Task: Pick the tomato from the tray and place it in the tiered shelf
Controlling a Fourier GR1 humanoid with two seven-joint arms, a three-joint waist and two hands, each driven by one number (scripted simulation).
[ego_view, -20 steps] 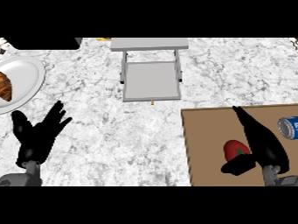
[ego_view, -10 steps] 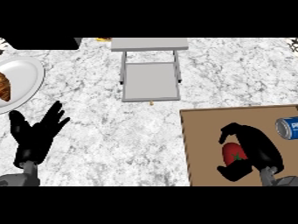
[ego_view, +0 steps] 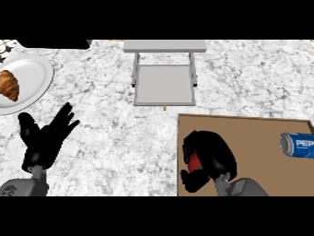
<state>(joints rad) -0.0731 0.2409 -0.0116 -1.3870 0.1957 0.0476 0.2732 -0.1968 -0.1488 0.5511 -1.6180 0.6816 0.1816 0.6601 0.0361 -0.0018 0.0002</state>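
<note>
Lying on its side at the tray's [ego_view: 254,126] right edge, a blue Pepsi can [ego_view: 307,146] rests well apart from my right hand [ego_view: 210,156] and does not sit between me and anything I can see. Beyond the tray's far edge stands the tiered shelf [ego_view: 164,69], grey, with a flat top level and a lower level showing in front of it; bare marbled counter [ego_view: 112,129] lies between tray and shelf, with only a tiny yellowish speck just past the shelf's near edge. Far to the left of the tray, near the counter's left edge, a white plate [ego_view: 30,76] carries a croissant [ego_view: 7,85]. A dark object shows at the counter's far left corner, but I cannot tell what it is.

On the tray's near left part my right hand is curled over the tomato [ego_view: 195,161], fingers and thumb wrapped round it so that only a small strip of red shows at the hand's left side. I cannot tell whether the tomato is touching the tray or raised off it. The tray otherwise holds just the can. Both levels of the shelf look bare.

To the left of the tray, over the counter, my left hand [ego_view: 45,138] is spread wide with fingers straight and pointing away from me, holding nothing.
</note>
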